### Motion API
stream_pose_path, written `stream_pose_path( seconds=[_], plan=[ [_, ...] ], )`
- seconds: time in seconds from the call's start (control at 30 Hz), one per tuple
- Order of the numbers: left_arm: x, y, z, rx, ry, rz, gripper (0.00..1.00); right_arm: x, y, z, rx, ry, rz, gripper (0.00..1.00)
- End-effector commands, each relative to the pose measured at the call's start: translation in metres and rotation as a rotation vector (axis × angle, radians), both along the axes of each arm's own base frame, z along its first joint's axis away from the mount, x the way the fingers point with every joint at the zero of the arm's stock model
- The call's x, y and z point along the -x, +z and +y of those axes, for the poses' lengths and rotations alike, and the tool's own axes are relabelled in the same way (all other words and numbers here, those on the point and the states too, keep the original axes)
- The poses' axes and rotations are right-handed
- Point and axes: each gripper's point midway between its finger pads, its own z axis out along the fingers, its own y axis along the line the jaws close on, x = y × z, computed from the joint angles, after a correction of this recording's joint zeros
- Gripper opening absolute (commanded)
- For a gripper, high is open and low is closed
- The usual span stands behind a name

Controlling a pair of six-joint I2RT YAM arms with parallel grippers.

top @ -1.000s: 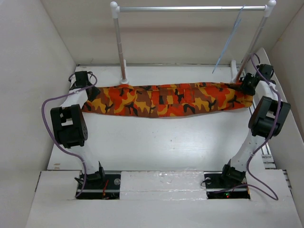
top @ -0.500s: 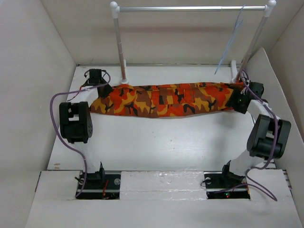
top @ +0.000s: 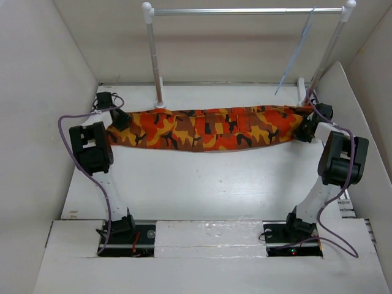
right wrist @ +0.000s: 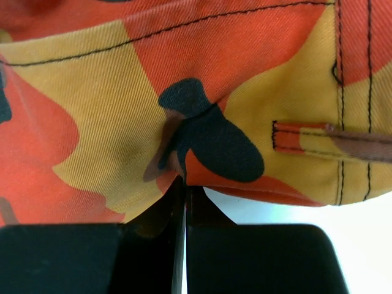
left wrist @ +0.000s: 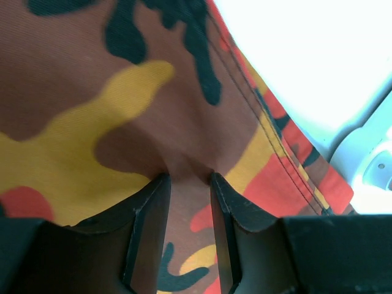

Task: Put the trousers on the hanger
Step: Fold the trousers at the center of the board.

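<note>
The camouflage trousers (top: 208, 130) lie folded in a long band across the back of the table. My left gripper (top: 117, 117) is at their left end, part open around a fold of cloth (left wrist: 92, 92) that runs between its fingers (left wrist: 188, 177). My right gripper (top: 304, 130) is at their right end, by a belt loop. Its jaws (right wrist: 185, 180) are pressed together on a puckered bit of the trousers' edge (right wrist: 92, 92). The pale blue hanger (top: 296, 52) dangles from the right part of the silver crossbar, above and behind the trousers' right end.
A rack with white posts (top: 153, 55) and a silver crossbar (top: 245, 11) stands behind the trousers. White walls close in the table on the left, back and right. Both arms' purple cables loop beside their elbows.
The left gripper has moved back to the left with the trousers' end. The right gripper moved down and shut on the trousers' right edge.
</note>
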Motion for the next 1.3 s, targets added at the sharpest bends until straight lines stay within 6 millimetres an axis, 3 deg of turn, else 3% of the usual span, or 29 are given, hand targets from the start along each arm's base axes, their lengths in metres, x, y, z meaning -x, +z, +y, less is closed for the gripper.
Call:
stream_pose_path(
  seconds=[0.0,0.07,0.1,0.13,0.17,0.2,0.23,0.27,0.37,0.4,0.47,0.5,0.53,0.63,0.67,0.7,0.8,0.87,0.93,1.0,1.07,1.1,1.13,1.17,1.2,1.27],
  plan=[
    [0.031,-0.021,0.022,0.031,0.056,0.103,0.30,-0.004,0.015,-0.007,0.069,-0.014,-0.043,0.00],
    [0.044,-0.022,0.041,0.020,0.095,0.116,0.30,0.018,0.016,-0.008,0.086,-0.027,-0.027,0.00],
    [0.059,-0.031,0.046,0.019,0.113,0.158,0.30,0.030,0.015,-0.013,0.088,-0.042,-0.020,0.00],
    [0.063,-0.025,0.049,0.025,0.115,0.139,0.30,0.039,0.016,-0.010,0.089,-0.043,-0.021,0.00],
    [0.071,-0.024,0.058,0.040,0.140,0.132,0.30,0.061,0.003,-0.010,0.080,-0.061,0.019,0.00],
    [0.083,-0.032,0.055,0.066,0.143,0.148,0.30,0.069,0.014,-0.010,0.089,-0.065,-0.015,0.00],
    [0.086,-0.027,0.054,0.064,0.139,0.140,0.30,0.078,0.014,-0.011,0.085,-0.075,-0.018,0.00],
    [0.097,-0.031,0.058,0.052,0.146,0.170,0.30,0.095,0.014,-0.008,0.082,-0.077,-0.017,0.00],
    [0.116,-0.027,0.074,-0.054,0.179,0.235,0.31,0.117,0.014,-0.005,0.080,-0.077,-0.010,0.00],
    [0.135,-0.029,0.086,-0.133,0.218,0.308,0.31,0.132,0.015,0.001,0.087,-0.058,0.001,0.00],
    [0.152,-0.019,0.091,-0.179,0.245,0.324,0.30,0.152,0.016,-0.004,0.089,-0.078,0.016,0.00],
    [0.174,-0.025,0.090,-0.207,0.265,0.373,0.30,0.173,0.008,0.001,0.073,-0.069,0.059,0.00],
    [0.179,-0.010,0.092,-0.231,0.290,0.336,0.30,0.179,0.019,0.001,0.086,-0.072,0.021,0.00],
    [0.197,0.005,0.097,-0.288,0.343,0.320,0.30,0.213,0.020,-0.007,0.095,-0.111,0.049,0.00],
    [0.198,0.008,0.097,-0.286,0.360,0.317,0.30,0.217,0.033,-0.014,0.125,-0.135,0.009,0.00],
    [0.199,0.012,0.096,-0.280,0.369,0.319,0.30,0.217,0.037,-0.006,0.100,-0.111,-0.009,0.00],
    [0.190,0.033,0.096,-0.255,0.404,0.267,0.29,0.202,0.042,0.013,0.009,-0.030,-0.075,0.37],
    [0.173,0.054,0.083,-0.258,0.365,0.194,0.30,0.194,0.047,0.010,-0.003,-0.009,-0.066,0.62],
    [0.149,0.082,0.064,-0.266,0.300,0.104,0.30,0.188,0.056,0.008,-0.003,0.002,-0.079,0.66],
    [0.121,0.105,0.008,-0.274,0.117,-0.004,0.29,0.174,0.071,0.010,-0.007,0.019,-0.122,0.67],
    [0.110,0.124,-0.044,-0.276,-0.025,-0.097,0.17,0.171,0.078,0.006,-0.002,0.000,-0.128,0.67],
    [0.108,0.130,-0.105,-0.248,-0.185,-0.169,0.09,0.174,0.080,0.003,0.007,-0.029,-0.112,0.67],
    [0.113,0.139,-0.133,-0.227,-0.252,-0.209,0.00,0.179,0.079,-0.009,0.061,-0.082,-0.086,0.68],
    [0.119,0.140,-0.159,-0.198,-0.310,-0.225,0.00,0.184,0.076,-0.017,0.077,-0.120,-0.063,0.71],
    [0.132,0.138,-0.207,-0.149,-0.441,-0.254,0.00,0.189,0.073,-0.024,0.082,-0.154,-0.053,0.71],
    [0.148,0.133,-0.244,-0.122,-0.520,-0.252,0.00,0.200,0.062,-0.035,0.046,-0.226,-0.034,0.71]
  ],
)
